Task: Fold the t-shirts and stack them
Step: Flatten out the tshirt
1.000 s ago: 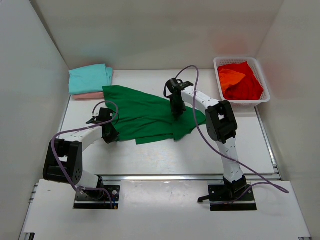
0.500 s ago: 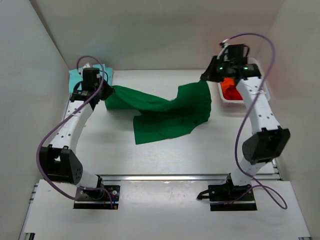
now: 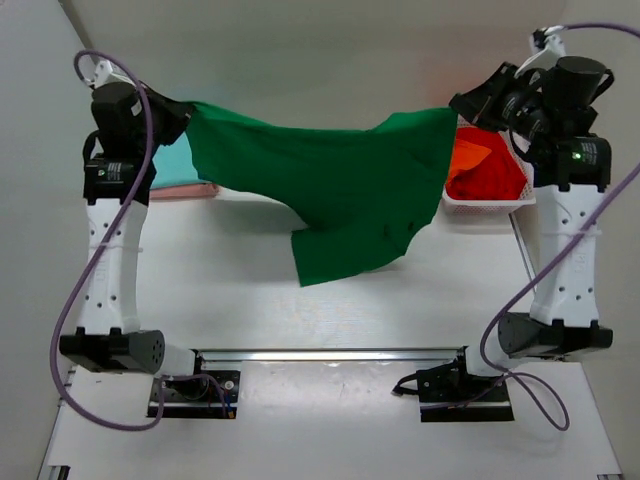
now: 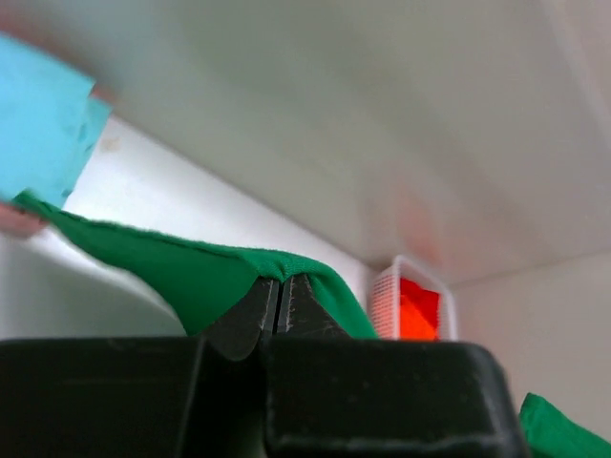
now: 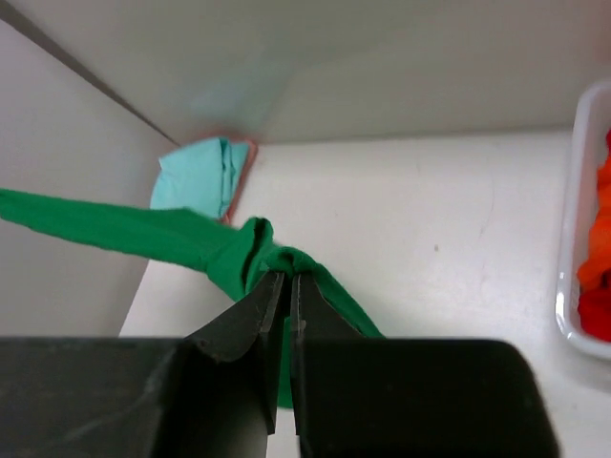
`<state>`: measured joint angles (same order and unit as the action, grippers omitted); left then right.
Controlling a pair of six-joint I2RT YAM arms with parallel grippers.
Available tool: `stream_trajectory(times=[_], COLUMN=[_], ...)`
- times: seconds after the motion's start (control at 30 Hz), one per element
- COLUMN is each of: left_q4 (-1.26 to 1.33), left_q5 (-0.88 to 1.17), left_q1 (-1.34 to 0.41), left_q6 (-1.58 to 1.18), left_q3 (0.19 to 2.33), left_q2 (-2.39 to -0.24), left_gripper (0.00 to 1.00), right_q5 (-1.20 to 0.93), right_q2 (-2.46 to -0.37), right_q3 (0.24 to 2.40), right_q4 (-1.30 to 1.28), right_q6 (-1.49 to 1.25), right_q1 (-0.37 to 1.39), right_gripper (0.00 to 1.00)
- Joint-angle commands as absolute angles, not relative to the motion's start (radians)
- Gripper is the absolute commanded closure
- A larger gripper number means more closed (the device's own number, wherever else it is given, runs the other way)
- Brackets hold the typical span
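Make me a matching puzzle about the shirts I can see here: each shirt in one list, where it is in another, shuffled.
Shirts
1. dark green t-shirt
2. teal t-shirt
3. pale pink t-shirt
4. red t-shirt

Places
A. in the white basket at the far right
B. held up in the air, stretched between the left gripper and the right gripper
C. folded, on top of the pile at the far left
D. at the bottom of that pile, only an edge showing

Pairs: 1-B, 2-C, 3-D, 4-A
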<state>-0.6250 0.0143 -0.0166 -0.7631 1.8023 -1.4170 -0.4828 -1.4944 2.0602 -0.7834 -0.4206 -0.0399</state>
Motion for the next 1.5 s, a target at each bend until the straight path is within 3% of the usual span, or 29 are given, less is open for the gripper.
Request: stream_trajectory(times=[0.0, 0.27, 0.57, 0.73, 1.0, 1.2, 1.33, 1.47], left_q4=[-0.647, -0.677, -0.588, -0.606, -0.520, -0.260, -0.073, 0.087], left_q5=[0.058, 0.072, -0.102, -0.178, -0.160, -0.063, -0.107, -0.106], left_q1=[-0.028, -0.080, -0.247, -0.308, -0.267, -0.140, -0.115, -0.081], left_q6=[-0.741, -0.699, -0.698, -0.680, -0.725, -0.810, -0.834, -0.842], left_q3=[1.884, 1.921, 1.513, 1.474, 1.246, 0.846, 0.659, 0.589], left_q2=[-1.266, -1.093, -0.706, -0.641, -0.632, -0.656, -0.748, -0.903], left_gripper=[1.00, 1.00, 1.00, 1.00, 1.00, 1.00, 1.00, 1.00], right_q5=[-0.431, -0.440, -0.413, -0.466, -0.650, -0.399, -0.465, -0.489], right_q2=[-1.352, -1.065, -0.934, -0.927, -0.937, -1.017, -1.187, -1.412], right_q3=[2.166, 2.079, 2.085, 2.053, 1.619, 1.257, 1.105, 1.144], right_q4=[-0.712, -0.615, -0.584, -0.549, -0.355, -0.255, -0.080, -0.006], right_q6=[-0.420, -0.416, -0.413, -0.446, -0.555, -0.431, -0.445, -0.419], right_q1=[-0.058, -0.196, -0.239, -0.267, -0.267, 0.030, 0.044, 0.066], right_gripper=[1.00, 1.00, 1.00, 1.00, 1.00, 1.00, 1.00, 1.00])
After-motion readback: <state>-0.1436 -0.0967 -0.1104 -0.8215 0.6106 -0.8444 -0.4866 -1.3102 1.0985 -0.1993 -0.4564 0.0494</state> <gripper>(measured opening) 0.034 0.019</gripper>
